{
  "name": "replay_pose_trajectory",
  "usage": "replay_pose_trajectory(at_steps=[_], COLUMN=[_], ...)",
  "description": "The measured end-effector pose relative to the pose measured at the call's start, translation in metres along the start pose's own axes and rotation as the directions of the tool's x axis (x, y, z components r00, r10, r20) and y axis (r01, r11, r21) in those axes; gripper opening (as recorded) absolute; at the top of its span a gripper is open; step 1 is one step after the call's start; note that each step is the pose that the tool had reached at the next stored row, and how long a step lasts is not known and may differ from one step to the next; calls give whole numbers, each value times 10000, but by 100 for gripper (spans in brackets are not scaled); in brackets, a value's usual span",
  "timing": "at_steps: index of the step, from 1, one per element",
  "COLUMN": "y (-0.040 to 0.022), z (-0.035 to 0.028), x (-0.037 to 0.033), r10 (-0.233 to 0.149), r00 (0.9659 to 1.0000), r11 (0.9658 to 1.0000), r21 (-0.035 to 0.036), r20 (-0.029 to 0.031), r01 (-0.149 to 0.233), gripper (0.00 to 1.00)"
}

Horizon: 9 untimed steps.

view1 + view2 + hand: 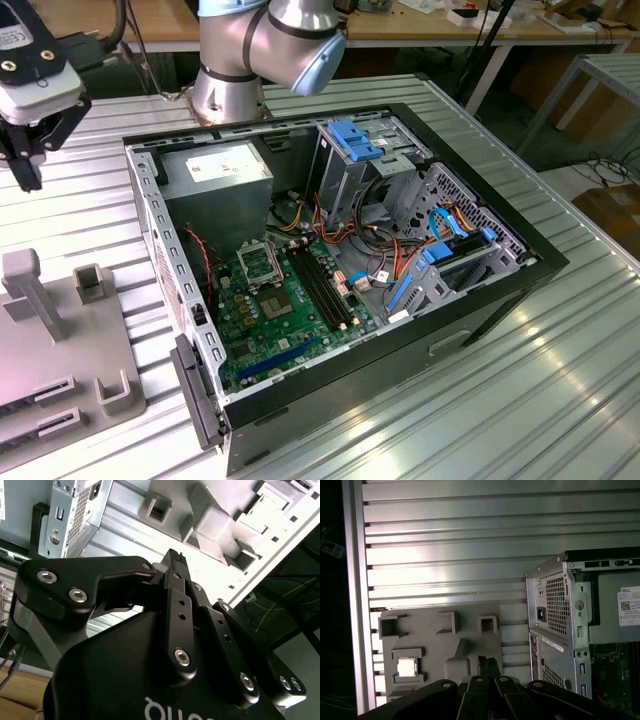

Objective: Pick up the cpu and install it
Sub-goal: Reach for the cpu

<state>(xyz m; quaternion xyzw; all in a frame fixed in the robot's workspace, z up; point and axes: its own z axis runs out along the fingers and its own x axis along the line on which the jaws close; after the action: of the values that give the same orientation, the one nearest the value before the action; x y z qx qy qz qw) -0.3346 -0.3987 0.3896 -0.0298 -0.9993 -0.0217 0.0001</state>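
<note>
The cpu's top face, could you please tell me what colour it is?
Shiny silver; the cpu shows best in the first wrist view.

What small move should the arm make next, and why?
Probably shift the gripper across over the small square silver cpu, which lies in a pocket of the grey plastic fixture: the shut gripper hangs above that fixture, beside the chip, holding nothing.

There is one cpu [406, 667], lying in one grey fixture plate [435, 650]. One open computer case [500, 290] holds one green motherboard [290, 320] and one power supply [215, 170]. One robot arm [270, 40] carries one gripper [28, 172].
</note>
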Motion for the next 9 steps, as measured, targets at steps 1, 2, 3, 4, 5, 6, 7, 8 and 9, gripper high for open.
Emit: replay_pose_trajectory(at_steps=[1, 2, 3, 4, 5, 6, 7, 8, 9], y=[-2, -6, -9, -12, -14, -18, -21, -25, -32], z=[1, 2, 2, 3, 5, 11, 17, 22, 30], x=[44, 99, 142, 198, 234, 283, 310, 338, 386], r10=[1, 1, 0, 0, 2, 3, 3, 3, 4], r00=[10000, 10000, 10000, 10000, 10000, 10000, 10000, 10000, 10000], r11=[10000, 10000, 10000, 10000, 10000, 10000, 10000, 10000, 10000], r21=[0, 0, 0, 1, 1, 2, 3, 4, 5], r20=[-3, -7, -10, -16, -22, -47, -61, -73, -93], r01=[-1, -1, 0, 0, -2, -3, -3, -3, -4], gripper=[11, 11, 11, 11, 11, 11, 11, 11, 11])
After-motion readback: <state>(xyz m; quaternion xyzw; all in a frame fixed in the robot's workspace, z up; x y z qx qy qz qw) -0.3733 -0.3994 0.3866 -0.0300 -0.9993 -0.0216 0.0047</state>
